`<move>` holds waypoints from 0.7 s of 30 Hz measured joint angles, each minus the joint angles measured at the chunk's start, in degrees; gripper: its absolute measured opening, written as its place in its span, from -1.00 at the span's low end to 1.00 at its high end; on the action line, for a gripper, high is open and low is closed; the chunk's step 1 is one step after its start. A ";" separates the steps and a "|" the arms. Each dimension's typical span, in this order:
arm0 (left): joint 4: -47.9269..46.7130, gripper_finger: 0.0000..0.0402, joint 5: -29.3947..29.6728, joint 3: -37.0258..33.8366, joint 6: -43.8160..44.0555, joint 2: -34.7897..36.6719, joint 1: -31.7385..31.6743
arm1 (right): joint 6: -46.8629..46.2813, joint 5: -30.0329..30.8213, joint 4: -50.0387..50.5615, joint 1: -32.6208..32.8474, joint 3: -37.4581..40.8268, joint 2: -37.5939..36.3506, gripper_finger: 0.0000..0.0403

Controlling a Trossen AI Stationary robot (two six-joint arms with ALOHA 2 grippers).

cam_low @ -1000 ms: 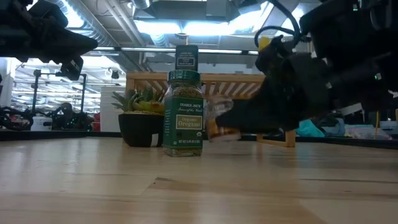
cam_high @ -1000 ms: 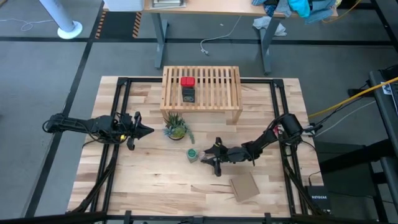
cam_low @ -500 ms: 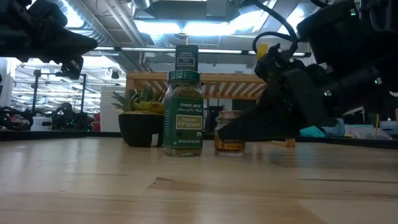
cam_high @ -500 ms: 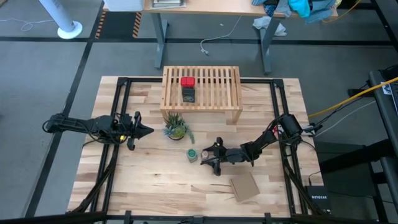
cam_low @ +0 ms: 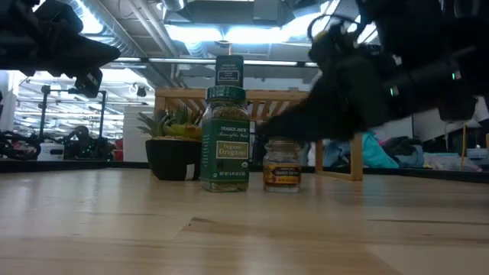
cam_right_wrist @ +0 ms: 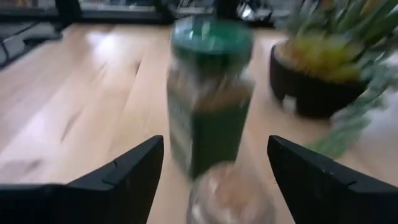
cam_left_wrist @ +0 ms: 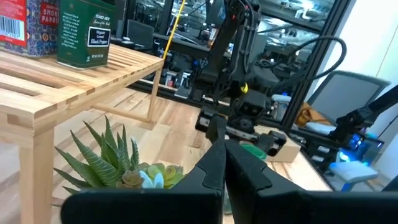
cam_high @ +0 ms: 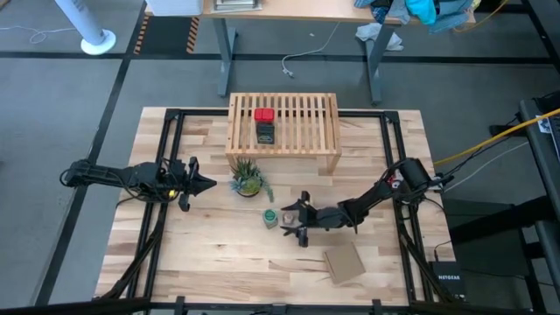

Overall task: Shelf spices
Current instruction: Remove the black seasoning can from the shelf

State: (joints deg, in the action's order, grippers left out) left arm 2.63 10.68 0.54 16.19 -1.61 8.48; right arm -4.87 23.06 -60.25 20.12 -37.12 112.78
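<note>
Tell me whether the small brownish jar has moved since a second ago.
Yes. The small brownish jar was lifted and tilted in the right gripper; it now stands upright on the table beside the oregano jar.

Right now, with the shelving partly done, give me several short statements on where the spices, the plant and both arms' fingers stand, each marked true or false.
1. The red tin and the dark tin stand on the shelf. True.
2. The green-capped jar lies tipped over on the table. False: it stands upright.
3. The right gripper has its fingers open around the small brownish jar, gripping nothing. True.
4. The left gripper holds the potted plant. False: its fingers are shut on nothing, apart from the plant.
5. The small brownish jar is already on the shelf. False: it stands on the tabletop beside the green-capped jar.
</note>
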 joint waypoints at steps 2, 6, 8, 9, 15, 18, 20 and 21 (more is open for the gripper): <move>1.53 -1.00 0.02 0.00 0.64 0.00 0.00 | 1.15 1.47 0.03 -0.02 0.33 -2.33 0.45; 6.11 -1.00 0.03 0.00 -3.13 0.02 0.00 | 5.91 3.99 0.65 -0.02 1.19 -7.25 0.45; 8.76 -1.00 0.26 0.00 -5.84 0.03 -0.01 | 7.38 4.53 1.46 -0.02 1.56 -9.17 0.45; 9.95 -0.98 0.51 -0.01 -7.33 0.04 -0.01 | 8.14 4.73 2.17 -0.02 1.65 -10.04 0.45; 14.33 -0.62 8.88 0.00 -15.79 0.04 -0.01 | 10.99 6.95 6.70 -0.02 1.67 -14.03 0.45; 14.95 -0.38 15.93 0.00 -20.38 0.00 -0.26 | 12.91 8.95 6.96 -0.02 1.68 -15.17 0.45; 15.57 -0.24 17.88 0.00 -22.15 0.00 -1.22 | 14.02 10.06 6.97 -0.22 1.68 -15.81 0.45; 16.51 -0.19 18.05 0.00 -22.59 -0.02 -1.91 | 14.23 10.26 6.99 -0.43 1.68 -16.11 0.45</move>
State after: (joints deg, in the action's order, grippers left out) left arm 19.14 28.73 0.54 -6.40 -1.63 6.58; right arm 9.37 33.32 -53.25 19.69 -35.44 96.67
